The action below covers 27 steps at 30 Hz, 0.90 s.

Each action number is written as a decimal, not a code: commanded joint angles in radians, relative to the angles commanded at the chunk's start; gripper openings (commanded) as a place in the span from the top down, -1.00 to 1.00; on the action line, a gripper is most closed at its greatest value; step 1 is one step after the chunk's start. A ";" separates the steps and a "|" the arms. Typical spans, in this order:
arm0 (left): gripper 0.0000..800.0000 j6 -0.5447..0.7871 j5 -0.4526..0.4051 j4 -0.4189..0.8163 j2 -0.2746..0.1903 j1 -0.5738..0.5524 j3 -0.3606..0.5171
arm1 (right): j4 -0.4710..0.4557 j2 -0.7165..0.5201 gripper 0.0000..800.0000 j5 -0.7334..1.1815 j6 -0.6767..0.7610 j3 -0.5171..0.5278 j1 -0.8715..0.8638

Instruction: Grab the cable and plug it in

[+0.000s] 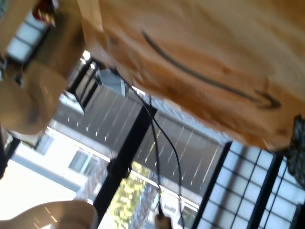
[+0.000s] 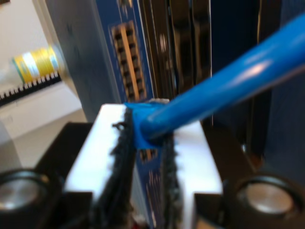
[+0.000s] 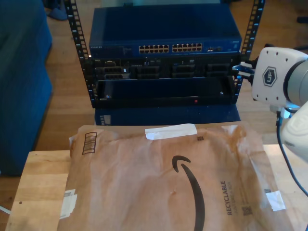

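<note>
My second gripper [image 2: 143, 143] is clamped on the cable [image 2: 224, 86]: in the second wrist view the two white, dark-padded fingers [image 2: 95, 152] pinch the blue plug end between them, and the cable runs out of the jaws toward the upper right of that frame, blurred by closeness. Just beyond the jaws stands the switch [image 2: 128, 62], its blue face and a row of ports close in front of the plug; whether the plug touches a port I cannot tell. In the exterior view that arm [image 3: 276, 77] stands at the exterior view's right edge, its white wrist beside the rack [image 3: 86, 72], with a bit of blue cable [image 3: 243, 69] showing at the rack's right post. The switch [image 3: 163, 36] sits at the top of the rack, in the upper middle of the frame. A brown paper mailer [image 3: 168, 178] with a dark curved arrow covers the wooden table [image 3: 41, 187] in the lower half. The first wrist view looks past the mailer [image 1: 200, 62] toward windows [image 1: 248, 191] and a thin dark wire [image 1: 167, 143]; my first gripper's jaws I cannot tell.
</note>
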 joint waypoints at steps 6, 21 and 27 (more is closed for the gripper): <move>-1.00 0.224 -0.130 0.239 -0.192 0.114 0.227 | -0.008 0.020 0.96 -0.064 0.000 0.002 0.000; -1.00 0.506 -0.371 0.488 -0.330 0.394 0.588 | -0.051 0.044 0.96 -0.364 -0.003 0.084 0.012; -1.00 0.546 -0.463 0.496 -0.394 0.442 0.647 | -0.048 0.087 0.96 -0.528 -0.005 0.118 0.097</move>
